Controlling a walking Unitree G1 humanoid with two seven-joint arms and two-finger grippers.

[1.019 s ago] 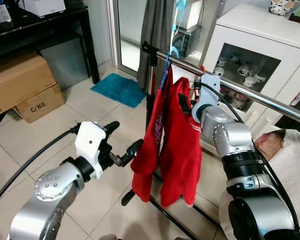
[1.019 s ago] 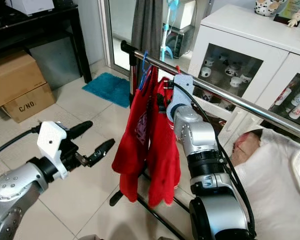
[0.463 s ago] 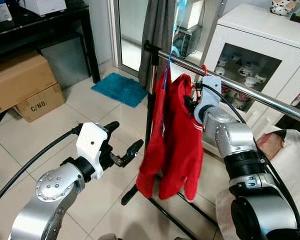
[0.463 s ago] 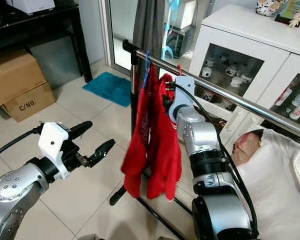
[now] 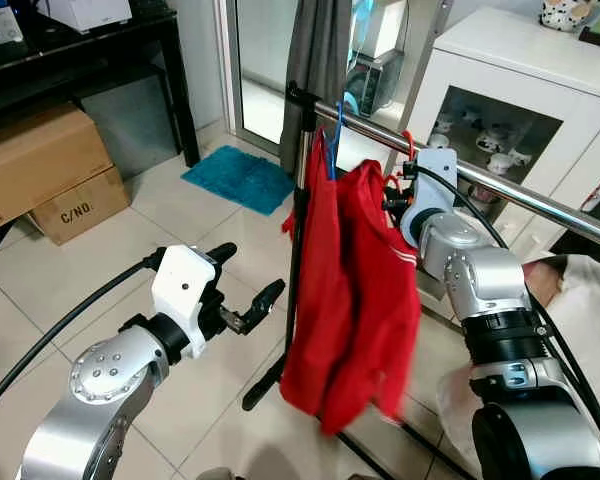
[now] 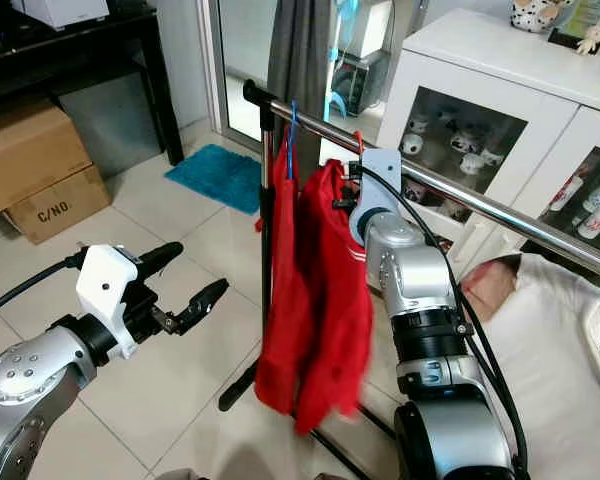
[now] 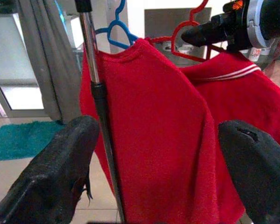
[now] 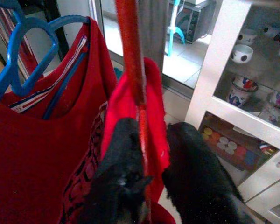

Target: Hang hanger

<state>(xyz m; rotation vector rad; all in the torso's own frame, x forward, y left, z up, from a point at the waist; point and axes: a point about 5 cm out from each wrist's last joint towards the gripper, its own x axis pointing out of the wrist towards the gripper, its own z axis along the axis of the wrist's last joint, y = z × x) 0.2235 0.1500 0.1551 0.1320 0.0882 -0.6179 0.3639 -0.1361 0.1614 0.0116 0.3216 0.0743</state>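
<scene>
Right gripper (image 8: 142, 186) is pinching the thin red plastic hanger (image 8: 130, 70) carrying a soft red shirt (image 5: 365, 300), frame centre, right at the shiny steel rail (image 5: 500, 185). A blue hanger (image 5: 335, 135) is hooking the rail beside it. Left gripper (image 5: 242, 292) is hanging spread wide, gripping nothing, lower left over glossy beige floor tiles (image 5: 130, 250). Cardboard boxes (image 5: 40, 165) upper left, white glass-front cabinet (image 5: 520, 90) upper right.

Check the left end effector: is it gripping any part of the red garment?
No. The left end effector is open beside the red garment, fingers apart with nothing between them.
</scene>
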